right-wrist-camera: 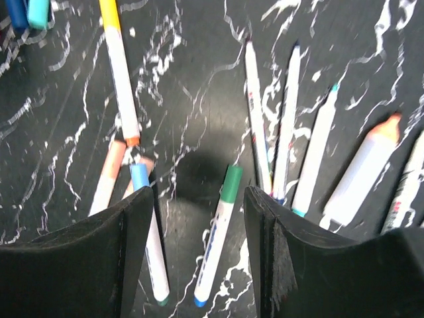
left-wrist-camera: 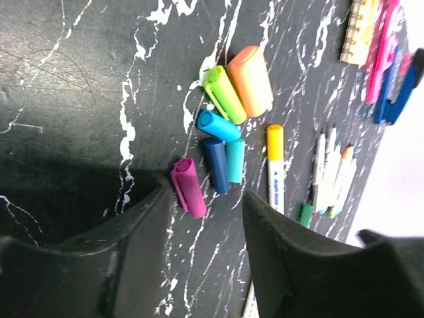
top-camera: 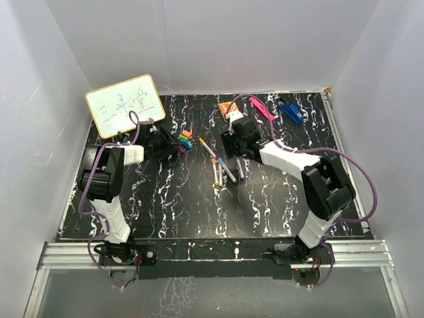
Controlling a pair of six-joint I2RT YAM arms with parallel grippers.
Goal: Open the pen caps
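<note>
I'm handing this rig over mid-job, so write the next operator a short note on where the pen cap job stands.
Left gripper: open, empty, at the cluster of six loose pen caps; the pink cap lies by its fingertips.
Right gripper: open, empty, over the pens, with the green-capped pen lying between its fingers.
Done: at least four pens show bare tips.
Left: the green-capped pen, the yellow-capped pen and the blue-capped pen look still capped.
</note>
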